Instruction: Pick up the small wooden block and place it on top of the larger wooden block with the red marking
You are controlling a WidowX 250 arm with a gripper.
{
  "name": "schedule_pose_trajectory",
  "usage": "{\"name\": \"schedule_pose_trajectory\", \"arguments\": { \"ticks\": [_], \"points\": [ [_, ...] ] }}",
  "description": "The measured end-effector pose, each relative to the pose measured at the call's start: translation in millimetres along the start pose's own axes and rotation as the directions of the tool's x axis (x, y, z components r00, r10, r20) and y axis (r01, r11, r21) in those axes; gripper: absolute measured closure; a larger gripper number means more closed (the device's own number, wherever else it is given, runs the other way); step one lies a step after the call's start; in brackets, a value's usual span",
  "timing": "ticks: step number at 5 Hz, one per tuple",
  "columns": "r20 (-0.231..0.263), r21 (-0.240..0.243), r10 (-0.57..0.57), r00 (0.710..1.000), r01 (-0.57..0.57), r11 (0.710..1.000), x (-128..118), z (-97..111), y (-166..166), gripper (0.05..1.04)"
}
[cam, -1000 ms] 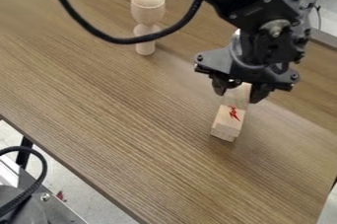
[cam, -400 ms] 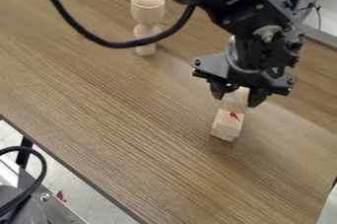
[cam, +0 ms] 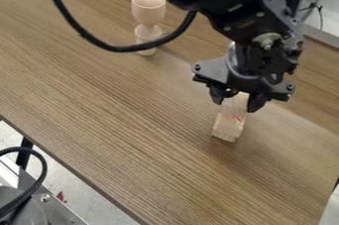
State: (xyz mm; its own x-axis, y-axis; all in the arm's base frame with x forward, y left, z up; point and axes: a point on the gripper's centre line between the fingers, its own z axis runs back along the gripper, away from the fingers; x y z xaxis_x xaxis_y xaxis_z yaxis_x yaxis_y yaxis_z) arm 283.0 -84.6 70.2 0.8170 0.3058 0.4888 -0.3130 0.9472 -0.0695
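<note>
My gripper (cam: pixel 234 104), parted only to its width, grips the upper wooden block (cam: pixel 232 108) over the lower block (cam: pixel 227 128); contact is unclear, release not yet done.

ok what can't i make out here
Red mark on the lower block, camera view: partly hidden by the upper block.
Upper block's top, camera view: behind the gripper.
Foot of the wooden figure, camera view: crossed by the black cable.
Black arm, camera view: cut off by the top edge.
</note>
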Motion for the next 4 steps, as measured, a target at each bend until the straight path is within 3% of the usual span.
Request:
{"name": "schedule_pose_trajectory", "arguments": {
  "ticks": [3, 4],
  "points": [
    [-0.021, 0.006, -0.008, 1.0, 0.008, 1.0, -4.7, -9.2, -1.0, 0.536],
    [-0.02, 0.004, -0.011, 1.0, 0.011, 1.0, -4.9, -9.5, -1.7, 0.449]
  ]
}}
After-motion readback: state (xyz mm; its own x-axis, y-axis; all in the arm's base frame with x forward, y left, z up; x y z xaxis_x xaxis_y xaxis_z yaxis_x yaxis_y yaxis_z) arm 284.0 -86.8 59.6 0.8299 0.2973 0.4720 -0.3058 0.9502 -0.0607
